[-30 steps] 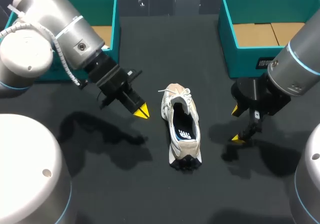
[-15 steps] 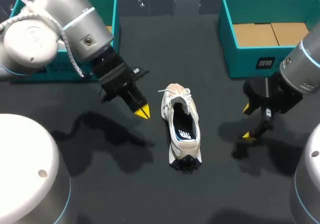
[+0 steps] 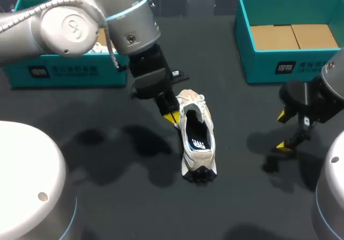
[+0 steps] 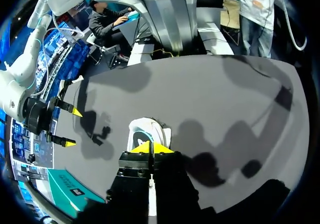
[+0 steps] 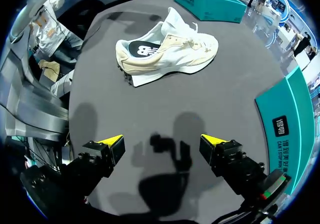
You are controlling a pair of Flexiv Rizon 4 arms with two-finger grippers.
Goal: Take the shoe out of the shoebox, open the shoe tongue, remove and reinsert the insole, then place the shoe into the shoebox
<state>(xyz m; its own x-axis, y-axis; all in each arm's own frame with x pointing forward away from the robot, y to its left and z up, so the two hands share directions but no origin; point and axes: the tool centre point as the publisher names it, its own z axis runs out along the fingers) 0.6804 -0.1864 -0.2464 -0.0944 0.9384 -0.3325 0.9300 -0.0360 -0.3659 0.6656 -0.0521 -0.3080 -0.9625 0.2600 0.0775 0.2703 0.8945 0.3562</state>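
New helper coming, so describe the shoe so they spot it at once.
On the black table, look between the left shoebox and the right shoebox, both teal. The shoe lies there beside the left gripper, white and beige with a dark insole.

Shoe [image 3: 195, 134]: white and beige sneaker with white laces, standing upright on its sole near the middle of the black table [image 3: 107, 197]. Toe pointed to the far edge, heel with dark outsole lugs toward the near edge. Mouth open upward; dark insole [image 3: 198, 143] with a white print seated inside.

Right shoebox [image 3: 269, 63]: teal, open-topped, at the far right, brown cardboard floor showing, well apart from the shoe.

Left shoebox [image 3: 70, 72]: teal, at the far left, something white inside, mostly hidden.
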